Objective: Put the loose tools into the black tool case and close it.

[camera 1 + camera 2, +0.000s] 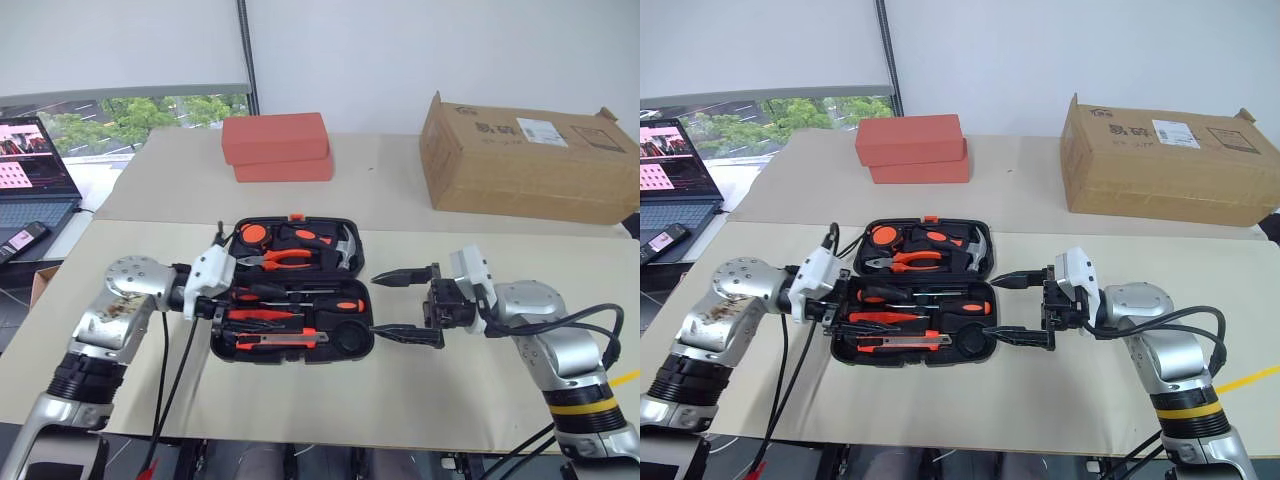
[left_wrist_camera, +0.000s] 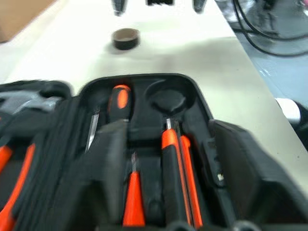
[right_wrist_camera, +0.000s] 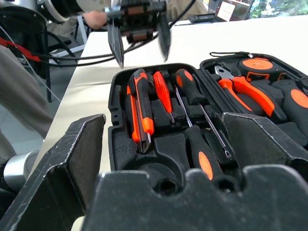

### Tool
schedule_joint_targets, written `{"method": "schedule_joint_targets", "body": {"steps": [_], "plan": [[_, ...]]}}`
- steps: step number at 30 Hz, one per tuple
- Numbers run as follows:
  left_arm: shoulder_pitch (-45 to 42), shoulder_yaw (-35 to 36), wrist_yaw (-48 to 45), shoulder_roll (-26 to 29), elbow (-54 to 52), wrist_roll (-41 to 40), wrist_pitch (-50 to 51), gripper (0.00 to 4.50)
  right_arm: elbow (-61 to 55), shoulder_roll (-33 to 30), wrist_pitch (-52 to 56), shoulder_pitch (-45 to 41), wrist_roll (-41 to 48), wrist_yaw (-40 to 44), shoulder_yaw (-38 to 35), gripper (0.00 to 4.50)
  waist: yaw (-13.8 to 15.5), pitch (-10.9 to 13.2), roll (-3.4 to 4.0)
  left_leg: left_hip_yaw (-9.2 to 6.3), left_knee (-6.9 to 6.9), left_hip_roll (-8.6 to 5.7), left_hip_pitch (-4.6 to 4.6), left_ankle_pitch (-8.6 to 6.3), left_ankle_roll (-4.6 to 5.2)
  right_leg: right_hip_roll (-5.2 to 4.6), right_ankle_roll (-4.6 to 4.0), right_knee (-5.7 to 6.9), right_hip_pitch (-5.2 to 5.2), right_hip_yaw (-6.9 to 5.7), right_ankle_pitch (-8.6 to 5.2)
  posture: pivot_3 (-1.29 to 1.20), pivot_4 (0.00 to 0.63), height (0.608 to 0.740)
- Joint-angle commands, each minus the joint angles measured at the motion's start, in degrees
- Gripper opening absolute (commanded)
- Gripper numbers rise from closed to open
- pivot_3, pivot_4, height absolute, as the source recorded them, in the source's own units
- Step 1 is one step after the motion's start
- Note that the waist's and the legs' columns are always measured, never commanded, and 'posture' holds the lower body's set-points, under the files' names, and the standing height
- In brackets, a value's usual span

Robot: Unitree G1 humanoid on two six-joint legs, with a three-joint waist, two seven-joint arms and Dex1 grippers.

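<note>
The black tool case [image 1: 222, 345] lies open on the table between my two grippers. Its near half holds several orange-and-black screwdrivers [image 1: 268, 316], also seen close up as screwdrivers [image 3: 190, 91]. The far half holds pliers [image 1: 275, 259], a hammer and a tape measure. A small grey-brown tape ring [image 2: 126, 38] lies on the table beyond the case's end, towards my right gripper. My left gripper [image 3: 139, 45] hangs at the case's left end, fingers apart with nothing between them. My right gripper [image 1: 378, 303] stands open at the case's right end, level with it.
Two stacked red-orange blocks [image 1: 277, 147] and a cardboard box [image 1: 530, 155] sit at the back of the table. A laptop [image 1: 30, 165] and a phone [image 1: 20, 240] are off to the left. A person's hand [image 3: 94, 19] shows behind my left arm.
</note>
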Motion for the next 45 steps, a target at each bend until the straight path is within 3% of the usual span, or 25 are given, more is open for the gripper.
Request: {"method": "schedule_joint_targets", "body": {"steps": [1,4,23,26,29,34,38,45], "plan": [[-1.64,-0.71,1.03,-1.94,2.55,2.84,-4.82,1.16,-0.4,0.25,-1.5,-0.78,0.07,0.3,-0.47,4.5,0.06,0.0,0.0,-0.01,0.0,0.0,0.0,0.0,0.01,0.0,0.0,0.0,0.0,0.0,0.0,0.0,0.15,0.711],[-2.63,-1.68,1.19,-3.78,4.94,4.2,-6.23,0.04,-0.15,0.29,-1.56,-1.16,-0.01,0.27,-0.49,4.5,0.14,0.0,0.0,-0.01,0.01,0.0,0.0,-0.06,0.11,0.0,0.0,0.01,0.01,-0.02,0.0,0.0,0.15,0.711],[-2.0,-6.68,-1.03,-5.17,16.92,13.86,-23.5,0.04,-0.42,0.16,-2.02,-0.66,-0.26,-0.27,-0.93,4.5,0.06,-0.02,0.02,-0.01,0.02,0.01,0.11,-0.18,0.31,-0.02,-0.01,0.02,0.09,-0.01,0.01,0.0,0.15,0.711],[-2.1,-5.97,2.04,-7.13,18.49,15.19,-31.28,0.04,-0.63,0.21,-1.89,-0.62,-0.31,-0.48,-0.92,4.5,0.16,-0.03,0.05,-0.01,0.03,0.01,0.18,-0.21,0.36,-0.05,-0.02,0.04,0.16,0.0,0.01,0.0,0.15,0.711],[-1.45,-5.49,2.58,-7.87,18.69,14.1,-31.91,0.04,-0.59,0.16,-1.87,-0.6,-0.28,-0.52,-0.98,4.5,0.42,-0.04,0.05,-0.04,0.06,-0.03,0.19,-0.22,0.4,-0.13,-0.02,0.06,0.2,-0.05,0.02,0.0,0.15,0.711],[-0.36,-6.14,6.33,-7.71,21.39,18.81,-42.58,0.04,-0.49,0.11,-1.89,-0.44,-0.19,-0.51,-1.1,4.5,0.39,-0.23,0.37,-0.04,0.06,-0.03,0.26,-0.23,0.42,-0.16,-0.02,0.09,0.24,-0.02,0.02,0.0,0.15,0.711],[-1.49,-7.78,12.95,-6.77,26.77,28.31,-55.99,0.04,-0.31,0.3,-2.01,-0.51,-0.27,-0.53,-0.96,4.5,0.27,-0.38,0.62,-0.04,0.06,-0.01,0.32,-0.22,0.42,-0.16,-0.03,0.12,0.26,-0.02,0.03,0.0,0.15,0.711],[-0.94,-10.77,20.84,-5.92,33.39,34.85,-66.55,0.04,-0.14,0.22,-2.06,-0.47,-0.41,-0.58,-1.05,4.5,0.54,-0.76,1.25,-0.1,0.04,0.0,1.09,-0.22,0.46,-0.35,0.43,0.08,1.02,-0.05,-0.24,0.0,0.15,0.711]]}}
